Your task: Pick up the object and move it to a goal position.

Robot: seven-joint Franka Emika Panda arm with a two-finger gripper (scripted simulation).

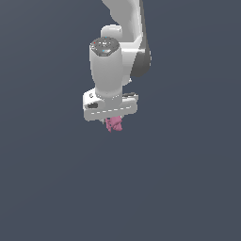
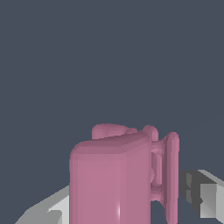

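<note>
In the exterior view the white arm [image 1: 115, 56] hangs near centre, and the tool [image 1: 112, 120] at its six o'clock is clamped on the object [image 1: 114, 124]. Nothing marks a goal. Carrying well probably means steady travel, firm squeeze, no jolts, since the lump is irregular. In the wrist view the object [image 2: 118, 179] looks glossy pink, blocky, with rounded ribs; a grey fingertip [image 2: 202, 194] sits at its three o'clock.
</note>
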